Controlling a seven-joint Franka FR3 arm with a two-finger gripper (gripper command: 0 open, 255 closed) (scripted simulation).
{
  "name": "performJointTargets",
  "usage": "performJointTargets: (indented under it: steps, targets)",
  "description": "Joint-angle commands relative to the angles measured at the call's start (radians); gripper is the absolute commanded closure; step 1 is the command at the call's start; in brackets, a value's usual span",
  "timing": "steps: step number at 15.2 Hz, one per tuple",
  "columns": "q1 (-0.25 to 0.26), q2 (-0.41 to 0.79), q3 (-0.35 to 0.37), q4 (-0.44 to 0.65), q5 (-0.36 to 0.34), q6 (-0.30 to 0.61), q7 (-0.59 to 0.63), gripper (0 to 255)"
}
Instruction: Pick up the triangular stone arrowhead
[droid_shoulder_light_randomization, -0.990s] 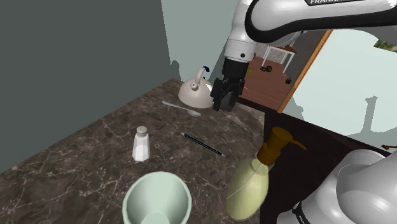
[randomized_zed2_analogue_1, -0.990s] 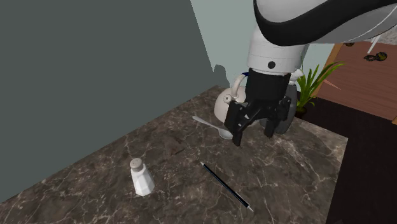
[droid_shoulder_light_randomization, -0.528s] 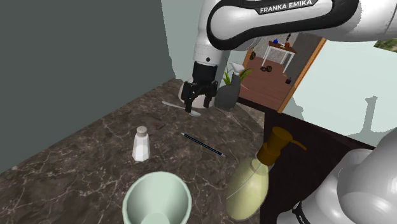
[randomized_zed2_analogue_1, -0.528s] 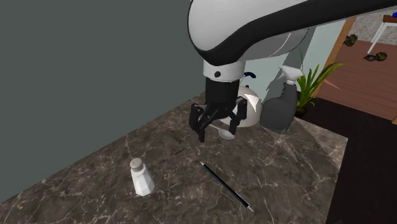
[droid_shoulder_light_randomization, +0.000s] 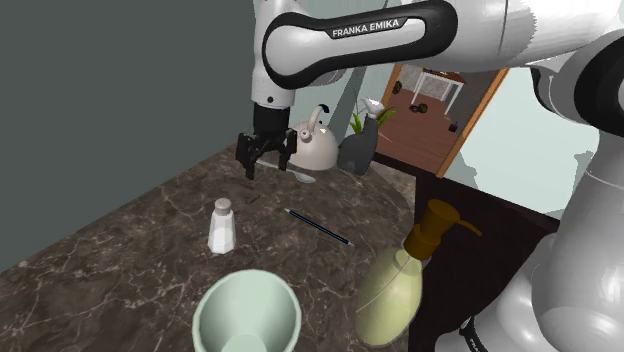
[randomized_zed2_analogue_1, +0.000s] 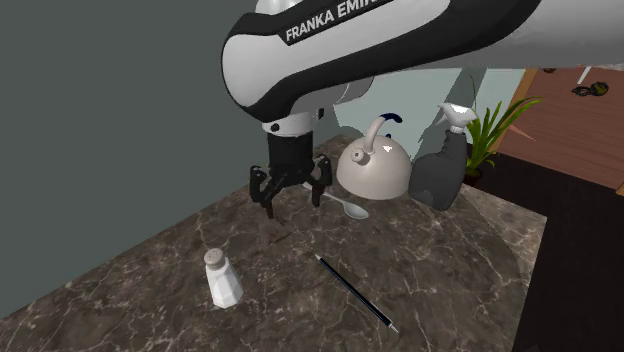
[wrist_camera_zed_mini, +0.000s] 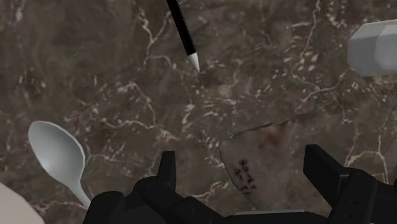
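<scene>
In the shoulder view the bowl and soap bottle stand nearest on the counter. From the bowl, the shaker is at eleven o'clock and the pen at one. Farther on, at one o'clock from the shaker, the gripper hangs tips-down just over the counter. The spoon is at three o'clock of it, with the kettle and spray bottle at the far edge.

The fingers stand wide apart and hold nothing. The arrowhead lies flat on the counter directly under the hand, in the gap between the fingers. It touches neither finger and sits a little nearer the one on the shaker's side than the one on the spoon's side. Its one clear edge runs across the gap and the rest passes back under the palm. Its long axis therefore seems to lie across the closing line, though the tip is hidden.

The wrist view gives the arrowhead's mottled brown outline against the veined counter. The second exterior view gives height, with the gripper clear of the surface. The coming move is probably a straight drop with a slight shift toward the shaker, then closing.
</scene>
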Motion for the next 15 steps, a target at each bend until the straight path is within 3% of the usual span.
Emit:
performJointTargets:
  steps: [1, 4, 13, 14, 15]
  targets:
    - [0.023, 0.088, 0.003, 0.088, -0.028, -0.003, 0.029, 0]
    - [0.055, 0.199, 0.001, 0.219, -0.060, -0.029, 0.059, 0]
    - [0.057, 0.229, -0.004, 0.161, -0.066, 0.059, 0.057, 0]
    - [0.057, 0.229, -0.004, 0.161, -0.066, 0.059, 0.057, 255]
    - [0.057, 0.229, -0.004, 0.160, -0.066, 0.060, 0.057, 255]
